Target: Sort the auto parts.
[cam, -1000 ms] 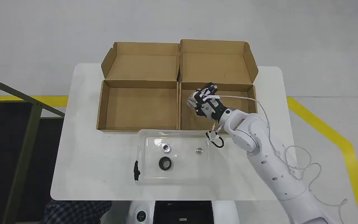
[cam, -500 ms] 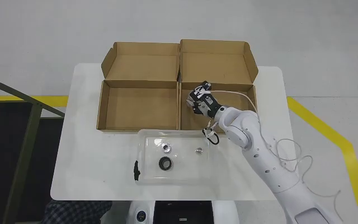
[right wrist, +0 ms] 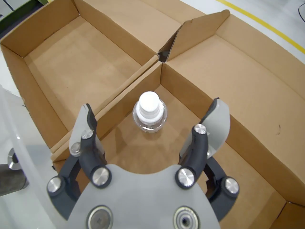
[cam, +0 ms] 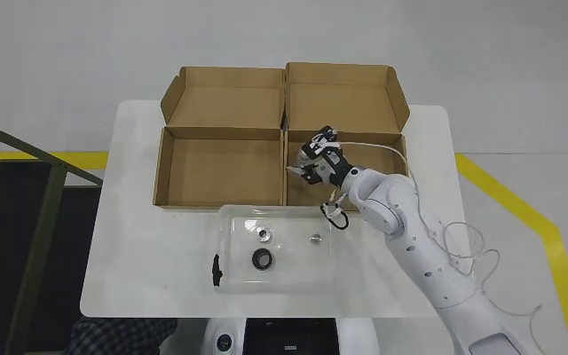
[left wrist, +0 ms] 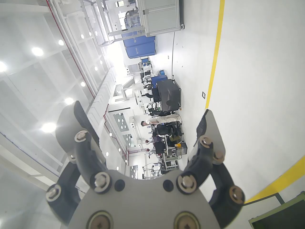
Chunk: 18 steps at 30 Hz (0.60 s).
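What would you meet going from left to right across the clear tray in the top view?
Black piece at the tray's left edge, black ring, small silver stud. The silver nut, straight behind the ring, is left out.

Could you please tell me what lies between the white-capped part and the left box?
The boxes' adjoining walls, as the right wrist view shows; the part stands in the right box beside them.

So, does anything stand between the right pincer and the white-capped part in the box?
Nothing visible does. The open right pincer is above the cardboard box, and the white-capped part stands on its bare floor straight ahead.
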Each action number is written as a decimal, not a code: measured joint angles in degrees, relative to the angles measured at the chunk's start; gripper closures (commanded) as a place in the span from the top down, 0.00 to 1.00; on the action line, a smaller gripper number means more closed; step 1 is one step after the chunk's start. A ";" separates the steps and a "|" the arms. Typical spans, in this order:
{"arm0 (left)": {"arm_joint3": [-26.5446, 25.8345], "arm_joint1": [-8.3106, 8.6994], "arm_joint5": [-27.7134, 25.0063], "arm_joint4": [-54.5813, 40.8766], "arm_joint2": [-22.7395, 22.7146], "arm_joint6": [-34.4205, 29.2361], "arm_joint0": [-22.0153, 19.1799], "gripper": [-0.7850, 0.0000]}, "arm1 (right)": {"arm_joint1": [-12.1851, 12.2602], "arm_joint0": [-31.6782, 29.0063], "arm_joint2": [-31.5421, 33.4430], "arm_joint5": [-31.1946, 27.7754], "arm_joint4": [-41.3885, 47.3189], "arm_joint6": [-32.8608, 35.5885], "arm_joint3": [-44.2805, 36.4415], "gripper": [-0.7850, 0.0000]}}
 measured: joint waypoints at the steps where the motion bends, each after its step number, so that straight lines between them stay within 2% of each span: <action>1: 0.00 0.00 0.00 0.00 0.00 0.00 0.00 1.00 | 0.18 -0.50 0.57 -0.20 -0.50 0.38 -1.36 1.00; 8: 0.00 0.00 0.00 0.00 0.00 0.00 0.00 1.00 | 1.71 -6.78 4.77 -3.24 -4.39 3.88 -14.67 1.00; 12: 0.00 0.00 0.00 0.00 0.00 0.00 0.00 1.00 | 2.60 -11.77 6.00 -7.11 -6.77 6.05 -23.08 1.00; 18: 0.00 0.00 0.00 0.00 0.00 0.00 0.00 1.00 | 3.62 -17.57 5.73 -13.83 -9.29 8.99 -29.71 1.00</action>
